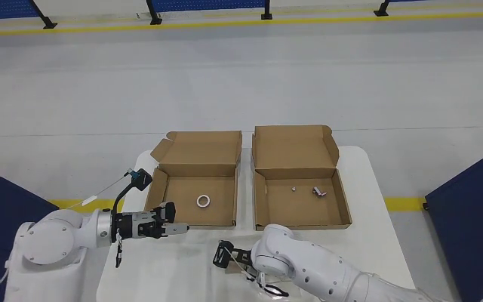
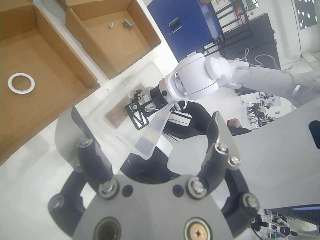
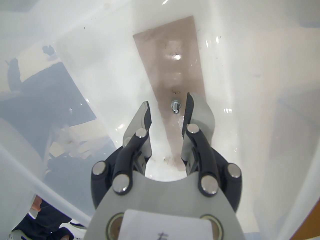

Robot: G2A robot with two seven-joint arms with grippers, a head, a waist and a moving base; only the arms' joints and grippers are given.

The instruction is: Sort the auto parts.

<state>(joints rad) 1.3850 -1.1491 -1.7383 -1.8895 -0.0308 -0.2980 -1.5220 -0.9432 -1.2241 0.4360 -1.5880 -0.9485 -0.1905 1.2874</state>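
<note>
The right tool (image 3: 167,104) is hanging inside a clear bin (image 3: 100,63), its fingers standing apart, released. A bolt (image 3: 175,107) is lying between them on the brown patch (image 3: 170,63) of the bin floor, nearer one pad and not clamped. The bin's steep walls are crowding the tool on both sides.

The left tool (image 1: 179,226) is hovering over the desk (image 1: 373,241) just in front of the left carton (image 1: 181,211), likewise released and holding nothing. That carton's front wall is standing between the tool and a white ring (image 1: 204,201), which is lying flat on the carton floor. In the right carton (image 1: 302,211), sitting beside the left one, a small stud (image 1: 293,189) and a metal bracket (image 1: 319,192) are lying near each other, apart.
</note>
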